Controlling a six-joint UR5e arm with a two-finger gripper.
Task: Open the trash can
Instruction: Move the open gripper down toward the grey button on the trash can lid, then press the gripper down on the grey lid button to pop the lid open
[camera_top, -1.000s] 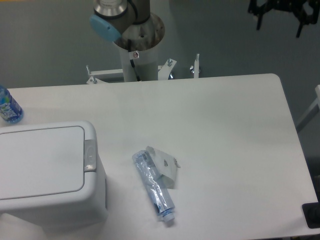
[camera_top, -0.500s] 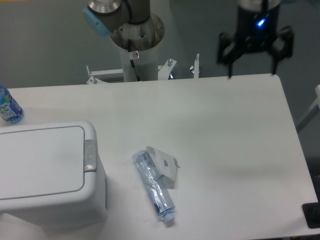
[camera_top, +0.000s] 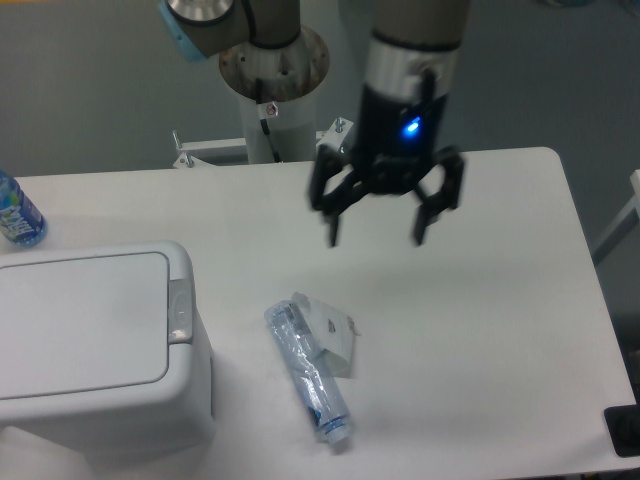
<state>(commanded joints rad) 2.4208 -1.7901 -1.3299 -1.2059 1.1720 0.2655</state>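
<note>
The white boxy trash can (camera_top: 90, 345) stands at the front left of the table, its flat lid (camera_top: 80, 325) closed. A small grey push-latch (camera_top: 180, 310) sits on its right rim. My gripper (camera_top: 377, 238) hangs open and empty above the table's middle, well to the right of the can and above the crushed bottle. A blue light glows on its body.
A crushed clear plastic bottle (camera_top: 308, 375) lies by a small white carton (camera_top: 332, 333) in the table's middle front. A blue-capped bottle (camera_top: 15, 212) stands at the far left edge. The arm's base column (camera_top: 272, 100) rises behind the table. A dark object (camera_top: 623, 430) sits at the right front corner.
My gripper has come into view and swung down and left, from the top right corner to above the table's middle. The trash can lid has stayed closed.
</note>
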